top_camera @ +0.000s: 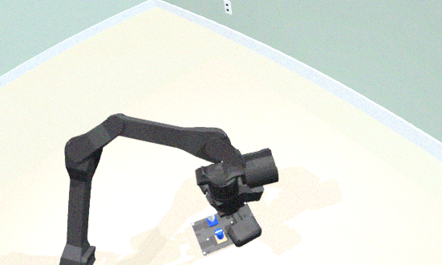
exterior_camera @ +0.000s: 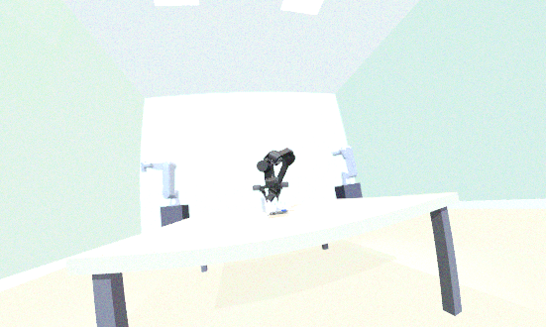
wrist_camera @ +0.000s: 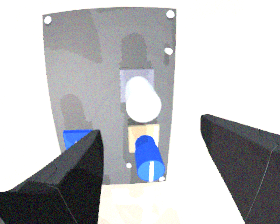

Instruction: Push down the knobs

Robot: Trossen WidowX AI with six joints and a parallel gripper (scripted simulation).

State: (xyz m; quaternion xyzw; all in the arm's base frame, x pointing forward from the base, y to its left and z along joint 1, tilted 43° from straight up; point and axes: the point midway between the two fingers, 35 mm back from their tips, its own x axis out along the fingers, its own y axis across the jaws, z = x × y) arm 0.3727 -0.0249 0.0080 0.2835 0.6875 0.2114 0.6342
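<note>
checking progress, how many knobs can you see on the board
2. A white knob near the middle of the board, and a blue knob just below it toward the near edge. A blue part at the lower left is half hidden by a finger.

You see grey board [wrist_camera: 84,70], blue knob [wrist_camera: 148,155], white knob [wrist_camera: 143,102], tan pot base [wrist_camera: 134,137], black fingers.

Surface: pale white table [exterior_camera: 369,218] on dark grey legs [exterior_camera: 446,258] | On it: grey circuit board [wrist_camera: 84,63] directly below the gripper [wrist_camera: 153,169], whose fingers stand apart and empty | Behind the table: two dark blocks [exterior_camera: 174,214], well off to either side of the gripper, each carrying a pale arm
</note>
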